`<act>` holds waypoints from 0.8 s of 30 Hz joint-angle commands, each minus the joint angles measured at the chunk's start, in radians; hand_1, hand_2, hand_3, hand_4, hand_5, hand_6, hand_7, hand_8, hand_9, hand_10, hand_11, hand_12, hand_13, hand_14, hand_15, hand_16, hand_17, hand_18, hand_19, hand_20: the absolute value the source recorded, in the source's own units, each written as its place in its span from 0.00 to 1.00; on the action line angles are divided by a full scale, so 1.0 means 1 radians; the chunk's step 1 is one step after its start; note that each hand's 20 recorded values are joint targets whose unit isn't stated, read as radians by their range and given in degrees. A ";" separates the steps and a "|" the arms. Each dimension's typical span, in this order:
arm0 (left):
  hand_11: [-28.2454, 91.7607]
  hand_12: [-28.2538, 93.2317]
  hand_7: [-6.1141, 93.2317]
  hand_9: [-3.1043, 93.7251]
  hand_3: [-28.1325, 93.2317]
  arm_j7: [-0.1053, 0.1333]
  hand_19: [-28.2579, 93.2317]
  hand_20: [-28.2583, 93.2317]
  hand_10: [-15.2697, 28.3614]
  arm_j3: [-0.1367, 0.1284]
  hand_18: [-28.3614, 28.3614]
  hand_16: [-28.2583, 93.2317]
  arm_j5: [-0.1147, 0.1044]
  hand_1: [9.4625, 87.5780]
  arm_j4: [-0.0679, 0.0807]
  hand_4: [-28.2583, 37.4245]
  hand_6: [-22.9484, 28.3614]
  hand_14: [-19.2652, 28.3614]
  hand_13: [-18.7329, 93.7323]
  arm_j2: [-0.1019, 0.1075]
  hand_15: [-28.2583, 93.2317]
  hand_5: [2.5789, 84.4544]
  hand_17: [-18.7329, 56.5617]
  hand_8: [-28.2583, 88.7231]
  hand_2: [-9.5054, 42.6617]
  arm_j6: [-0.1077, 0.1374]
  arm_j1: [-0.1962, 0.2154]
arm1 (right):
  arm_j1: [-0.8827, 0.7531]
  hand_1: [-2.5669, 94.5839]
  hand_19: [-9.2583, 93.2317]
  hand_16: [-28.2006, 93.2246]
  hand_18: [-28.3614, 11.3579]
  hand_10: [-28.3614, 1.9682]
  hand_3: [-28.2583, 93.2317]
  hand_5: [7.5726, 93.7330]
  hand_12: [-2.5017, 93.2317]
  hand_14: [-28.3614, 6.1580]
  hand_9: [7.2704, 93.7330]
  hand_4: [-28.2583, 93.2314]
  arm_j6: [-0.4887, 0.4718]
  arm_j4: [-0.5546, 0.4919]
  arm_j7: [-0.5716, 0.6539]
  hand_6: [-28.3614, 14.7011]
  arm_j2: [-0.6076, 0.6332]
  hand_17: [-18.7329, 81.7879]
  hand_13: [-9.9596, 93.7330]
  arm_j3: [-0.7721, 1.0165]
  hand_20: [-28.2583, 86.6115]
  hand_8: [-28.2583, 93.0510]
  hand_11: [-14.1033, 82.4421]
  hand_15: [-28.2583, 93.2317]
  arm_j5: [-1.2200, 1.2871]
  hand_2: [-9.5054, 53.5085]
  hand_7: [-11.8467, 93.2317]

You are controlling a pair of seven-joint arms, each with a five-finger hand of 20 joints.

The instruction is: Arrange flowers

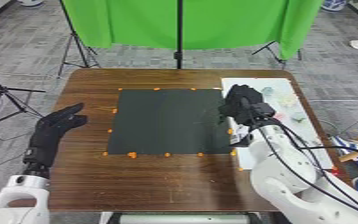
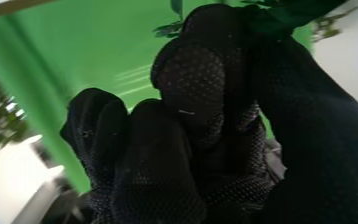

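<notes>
Flowers (image 1: pixel 288 100) lying on white board (image 1: pixel 246 160), R robot hand (image 1: pixel 243 104) clamping leafy stem (image 2: pixel 176 6), L robot hand (image 1: pixel 58 121) hovering w/ fingers apart.

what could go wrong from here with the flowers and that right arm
The leaves are right by the right hand, so a careless move might crush or snag them. The arm crosses the white board close to the other flowers, and could knock them. Its loose cables loop out over that side too and may catch on something.
</notes>
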 commanded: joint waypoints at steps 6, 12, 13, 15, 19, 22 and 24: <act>0.42 0.33 0.17 0.57 0.77 0.070 0.41 0.40 0.70 0.029 0.82 0.23 -0.088 0.14 0.104 0.00 0.51 0.82 0.52 0.015 0.45 0.59 0.31 0.18 0.52 0.109 -0.039 | 0.386 0.55 1.00 0.60 0.19 0.50 0.75 0.89 0.38 0.78 0.93 0.22 0.001 0.217 -0.076 0.61 -0.285 0.76 0.95 -0.364 0.75 0.44 0.62 0.84 0.070 0.00 0.44; 0.43 0.33 0.17 0.58 0.76 0.071 0.41 0.40 0.71 0.053 0.82 0.23 -0.088 0.13 0.123 0.00 0.51 0.82 0.52 0.006 0.45 0.59 0.31 0.18 0.58 0.114 -0.046 | 0.419 0.55 1.00 0.59 0.19 0.50 0.75 0.89 0.38 0.78 0.93 0.22 0.019 0.302 -0.077 0.61 -0.383 0.76 0.95 -0.423 0.75 0.44 0.62 0.85 0.089 0.00 0.45; 0.43 0.33 0.17 0.58 0.76 0.074 0.41 0.40 0.71 0.057 0.82 0.23 -0.090 0.12 0.125 0.00 0.50 0.82 0.52 0.004 0.45 0.59 0.31 0.18 0.57 0.113 -0.047 | 0.420 0.54 1.00 0.59 0.19 0.50 0.75 0.89 0.38 0.78 0.93 0.22 0.030 0.312 -0.078 0.61 -0.396 0.76 0.95 -0.431 0.75 0.44 0.62 0.85 0.104 0.00 0.45; 0.43 0.33 0.18 0.58 0.76 0.073 0.41 0.40 0.71 0.067 0.82 0.23 -0.087 0.12 0.131 0.00 0.50 0.82 0.52 0.001 0.45 0.59 0.31 0.18 0.57 0.105 -0.055 | 0.409 0.55 1.00 0.59 0.19 0.50 0.75 0.89 0.38 0.78 0.93 0.22 0.036 0.331 -0.078 0.61 -0.418 0.76 0.95 -0.434 0.75 0.44 0.63 0.85 0.110 0.00 0.45; 0.43 0.33 0.18 0.58 0.76 0.068 0.41 0.40 0.71 0.085 0.82 0.23 -0.082 0.12 0.141 0.00 0.50 0.82 0.52 -0.001 0.45 0.59 0.31 0.18 0.56 0.092 -0.077 | 0.379 0.55 1.00 0.59 0.19 0.50 0.75 0.89 0.38 0.78 0.93 0.22 0.072 0.366 -0.074 0.61 -0.449 0.76 0.95 -0.443 0.75 0.44 0.63 0.85 0.121 0.00 0.45; 0.43 0.33 0.18 0.57 0.77 0.067 0.41 0.40 0.71 0.087 0.82 0.23 -0.076 0.12 0.143 0.00 0.50 0.82 0.52 -0.004 0.45 0.58 0.31 0.18 0.56 0.087 -0.078 | 0.363 0.55 1.00 0.59 0.19 0.50 0.75 0.90 0.37 0.78 0.93 0.22 0.098 0.396 -0.081 0.61 -0.463 0.76 0.96 -0.459 0.76 0.44 0.63 0.85 0.117 0.00 0.45; 0.43 0.33 0.18 0.57 0.76 0.066 0.42 0.40 0.70 0.090 0.82 0.23 -0.077 0.13 0.144 0.00 0.50 0.82 0.52 -0.006 0.45 0.58 0.31 0.18 0.56 0.083 -0.083 | 0.357 0.55 1.00 0.59 0.19 0.50 0.75 0.90 0.37 0.78 0.93 0.22 0.106 0.409 -0.086 0.61 -0.470 0.77 0.96 -0.466 0.75 0.44 0.63 0.85 0.130 0.00 0.45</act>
